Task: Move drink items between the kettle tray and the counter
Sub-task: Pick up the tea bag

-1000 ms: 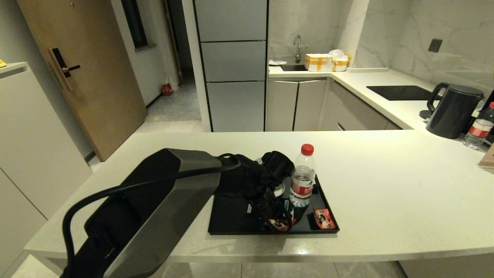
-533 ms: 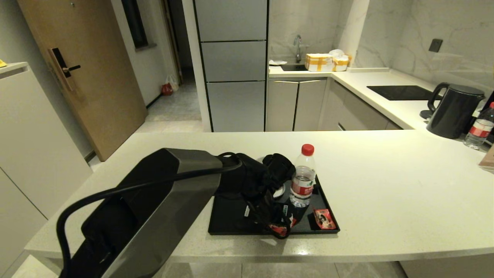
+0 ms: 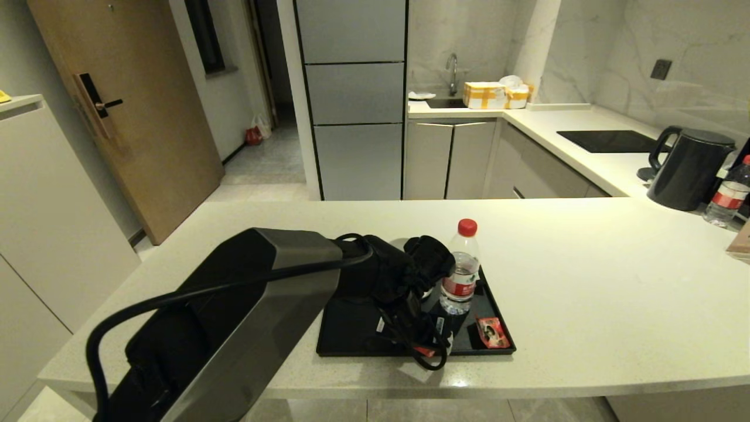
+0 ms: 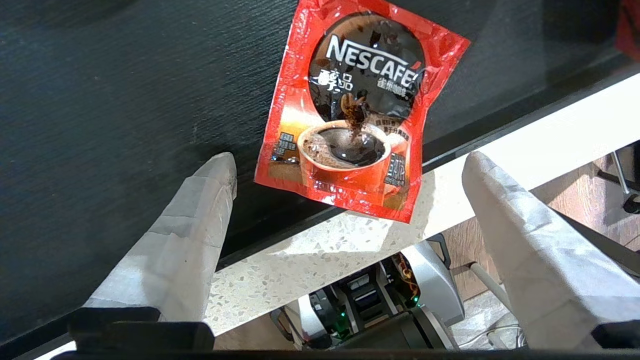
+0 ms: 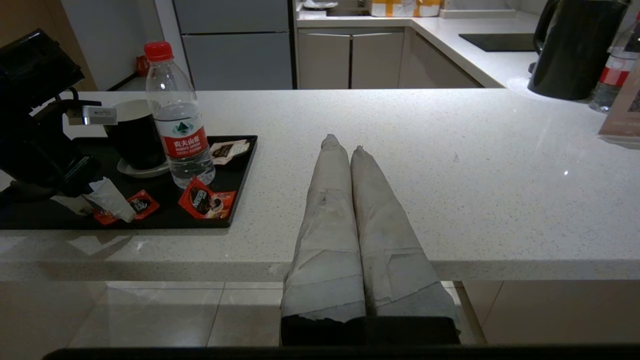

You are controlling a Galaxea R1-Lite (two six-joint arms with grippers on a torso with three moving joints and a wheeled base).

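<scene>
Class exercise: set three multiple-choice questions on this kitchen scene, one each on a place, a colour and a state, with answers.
1. The Nescafé sachet below the left hand lies: A. in a mug B. across the kettle tray's front rim C. on the hob
2. The cap of the water bottle on the tray is: A. blue B. white C. red
3. The left hand is: A. open B. shut on the sachet C. shut on the bottle
B: its corner reaches past the rim, over the counter. C: the cap shows red. A: its fingers stand apart beside the sachet. The right hand is parked shut at the counter's edge.
</scene>
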